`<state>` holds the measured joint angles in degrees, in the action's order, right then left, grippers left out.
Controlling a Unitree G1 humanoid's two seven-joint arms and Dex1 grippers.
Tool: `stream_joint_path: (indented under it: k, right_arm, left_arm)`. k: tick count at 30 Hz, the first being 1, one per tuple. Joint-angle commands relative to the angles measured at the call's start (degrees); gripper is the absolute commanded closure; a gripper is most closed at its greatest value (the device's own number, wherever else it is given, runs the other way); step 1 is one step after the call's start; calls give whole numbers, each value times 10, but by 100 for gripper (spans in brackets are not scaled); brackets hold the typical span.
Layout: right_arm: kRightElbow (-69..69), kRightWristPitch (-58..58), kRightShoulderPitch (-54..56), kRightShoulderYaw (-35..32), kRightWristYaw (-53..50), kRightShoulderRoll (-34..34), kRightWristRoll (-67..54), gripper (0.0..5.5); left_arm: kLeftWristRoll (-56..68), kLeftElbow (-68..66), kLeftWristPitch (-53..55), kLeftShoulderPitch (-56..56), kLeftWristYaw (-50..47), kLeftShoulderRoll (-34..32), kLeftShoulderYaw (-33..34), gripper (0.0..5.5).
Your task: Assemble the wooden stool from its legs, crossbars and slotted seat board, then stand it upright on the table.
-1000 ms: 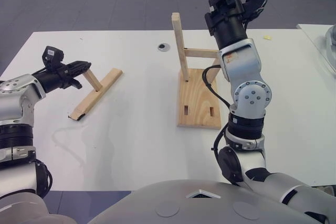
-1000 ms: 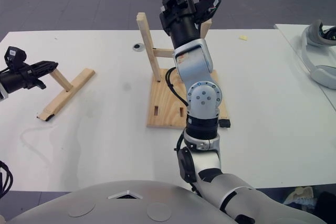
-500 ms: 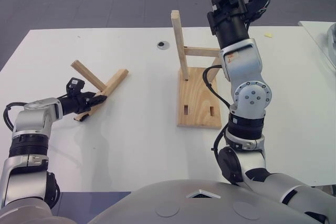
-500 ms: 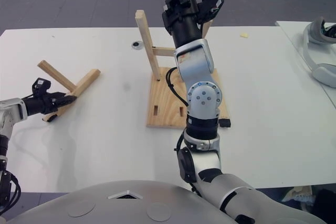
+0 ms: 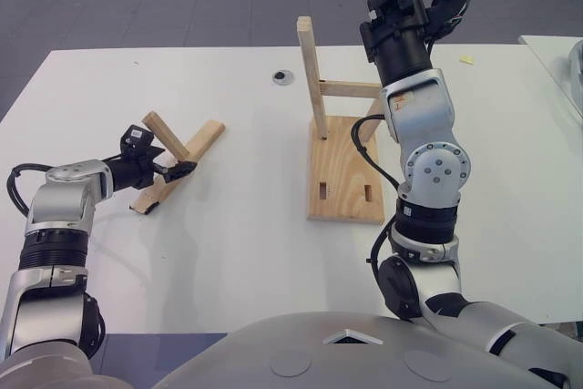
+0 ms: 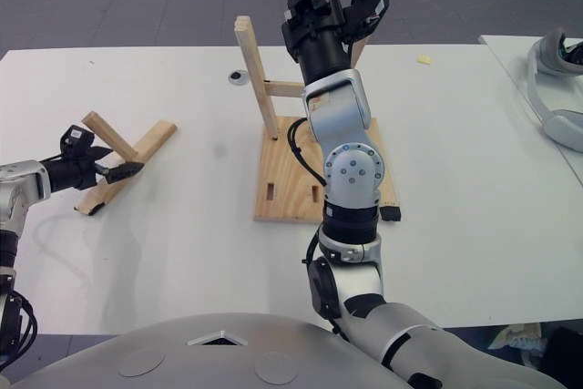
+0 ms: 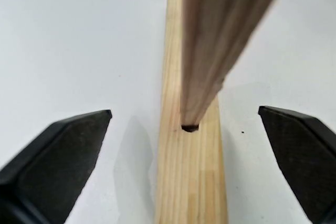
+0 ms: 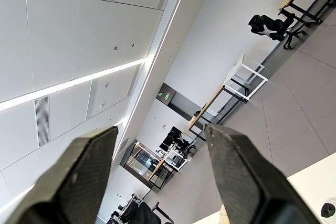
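- Hovering low over the table [image 5: 228,252], well to the left of the seat board [image 5: 344,179], my left gripper [image 5: 171,164] has its fingers spread wide and grips nothing.
- Between those fingers, clear of both, a loose crossbar [image 7: 220,40] rises at a tilt.
- The lower end of that crossbar sits in a hole in a loose leg [image 5: 205,137], which lies flat on the table, also well left of the seat board.
- The seat board lies flat on the table, with two empty slots [image 5: 325,190] near its edge closest to me.
- A standing leg [image 5: 310,75] rises from the far left corner of the seat board, leaning slightly, and a short fitted crossbar [image 5: 351,90] runs rightward from it.
- Another wooden piece [image 5: 369,125] shows over the far right of the seat board, mostly hidden behind my right arm.
- High above the far edge of the seat board, my right gripper [image 8: 160,129] points upward with its fingers apart and nothing between them.
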<state>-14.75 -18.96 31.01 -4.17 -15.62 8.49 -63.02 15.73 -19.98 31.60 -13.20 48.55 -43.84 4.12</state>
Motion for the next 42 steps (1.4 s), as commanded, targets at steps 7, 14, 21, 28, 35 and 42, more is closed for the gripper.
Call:
stream_joint_path:
  k: [7,14,21,28,35,42]
  right_arm:
    - [-1,-2,1,0,-4,35,-3,241]
    - [0,-5,0,3,-4,36,-5,241]
    - [-4,-3,-4,2,-8,35,-6,241]
    - [0,-4,-1,1,-7,35,-7,241]
    - [5,-4,4,-1,-5,32,-6,241]
    - [-2,-38,21,23,28,-27,55,241]
  left_arm:
    - [-14,6,-2,51,-2,7,-5,59]
    - [-1,29,18,89,10,-9,17,165]
    - [2,58,34,109,10,-5,16,267]
    - [-5,56,28,103,-14,10,16,347]
    - [-16,5,-12,23,-37,13,28,347]
    - [-11,34,-24,-162,-77,36,29,347]
